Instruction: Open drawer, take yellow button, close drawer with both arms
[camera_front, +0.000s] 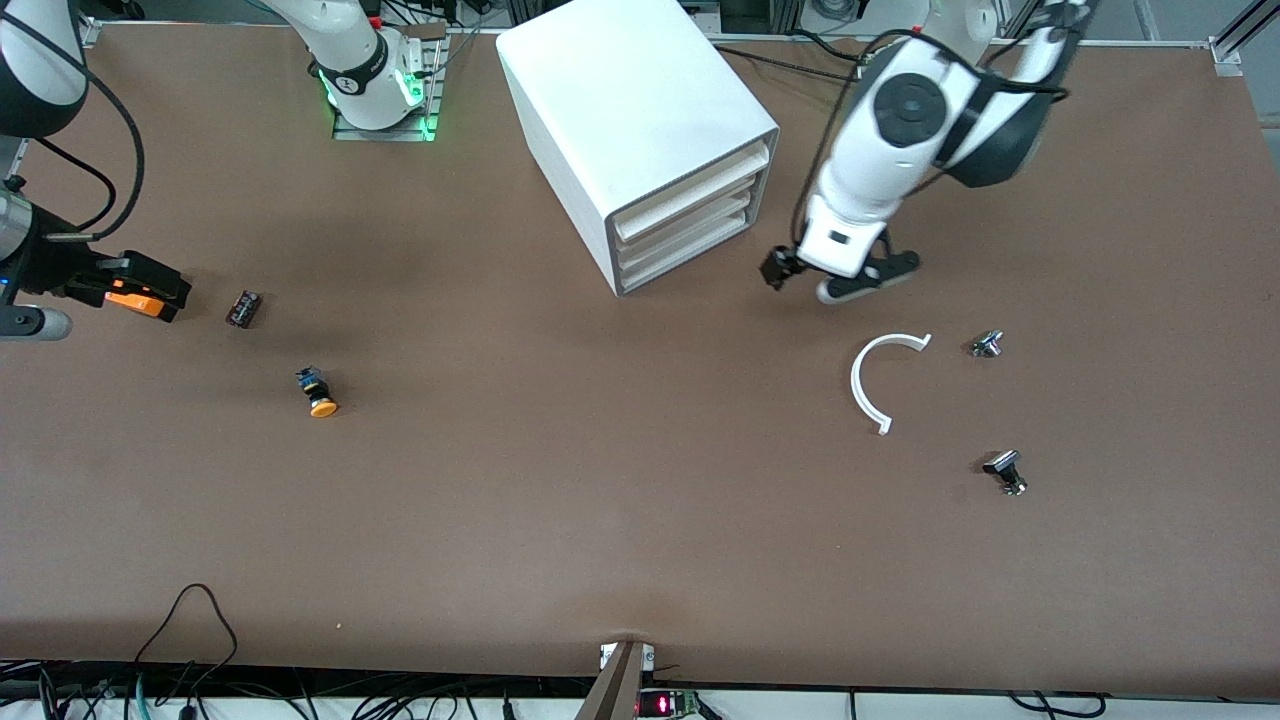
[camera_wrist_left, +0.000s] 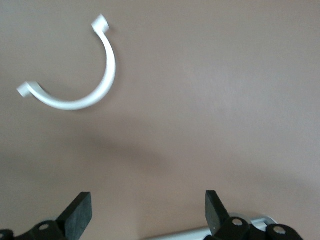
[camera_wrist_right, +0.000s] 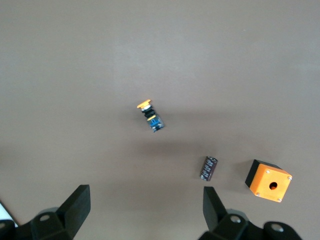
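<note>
Looking at the cabinet (camera_front: 640, 140), I am seeing all 3 tray fronts sitting flush, so the drawer (camera_front: 690, 200), the top one, is reading as shut. Meanwhile the button (camera_front: 318, 392) is lying out on the bare table (camera_front: 620, 500), well toward my right arm's end, orange cap down toward the front camera, with a small dark cylinder (camera_front: 243, 308) a little farther from that camera. Judging by that, the taking part and the closing part are looking done, or else the opening is not yet started; I am not able to tell which from this alone.

My left gripper (camera_front: 835, 272) is hanging over bare table just in front of the drawer fronts, fingers (camera_wrist_left: 80, 210) spread wide and gripping nothing; the white curved clip (camera_wrist_left: 75, 70) is lying clear of them, nearer the front camera. My right gripper (camera_wrist_right: 145, 210) is hovering over the table at its own end, equally wide apart and empty, with the button, the cylinder and an orange cube (camera_wrist_right: 269, 181) all below it, untouched
</note>
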